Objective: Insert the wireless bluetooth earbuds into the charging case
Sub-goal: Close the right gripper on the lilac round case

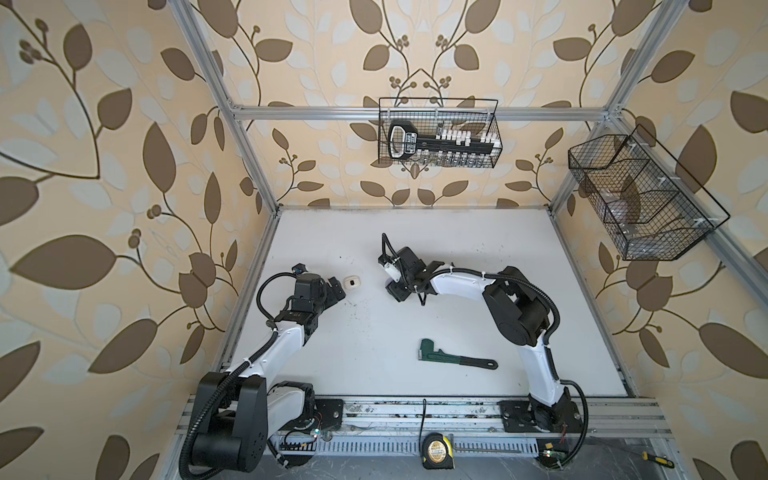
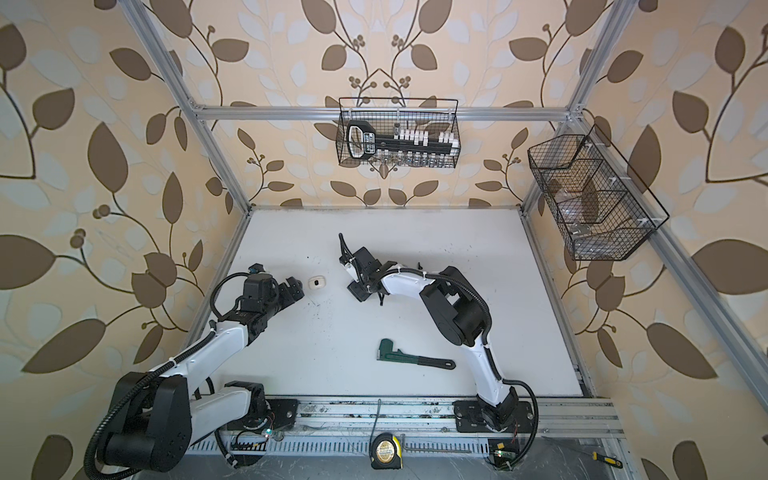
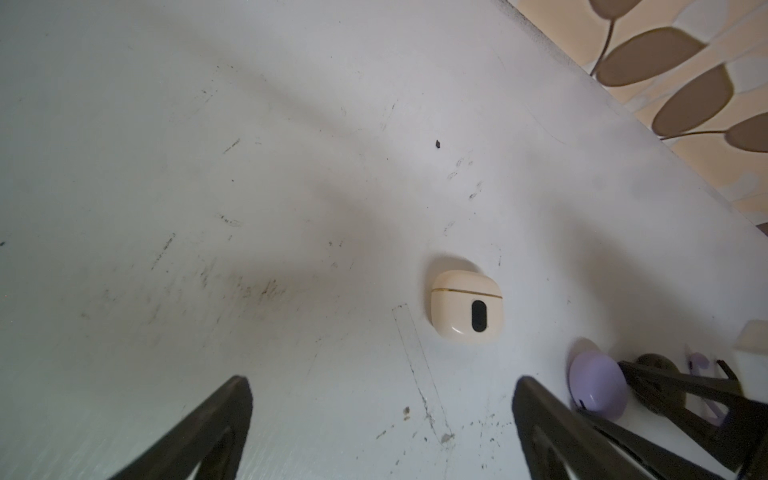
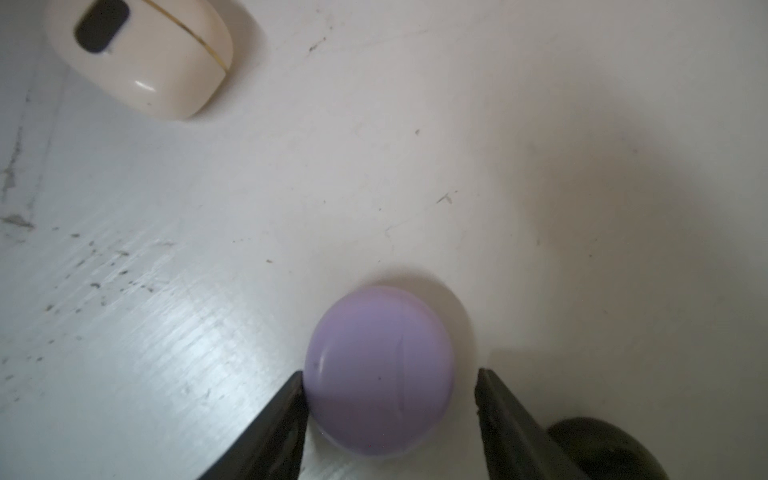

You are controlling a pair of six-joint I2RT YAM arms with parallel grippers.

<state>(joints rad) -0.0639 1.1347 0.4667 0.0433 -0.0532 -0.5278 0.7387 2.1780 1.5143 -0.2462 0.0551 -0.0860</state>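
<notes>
The right gripper is partly open and straddles a round, smooth, pale lavender plastic charging case. One of its black fingers touches the case's side, while the other stands just clear, so nothing is clamped. The case lies nearer the left tip with its lid shut. Being round, it offers no long axis to line up on.

A glossy black rounded case sits just outside the free finger. Farther ahead, well apart, lies a cream rounded-square case with a black oval window, also shut.

The left gripper is spread wide and empty, with that cream case ahead of its tips and off to one side. The left arm is the nearer one to it.

Of the earbuds, only a blurred pale lavender stemmed bit shows, beyond the right fingers.
</notes>
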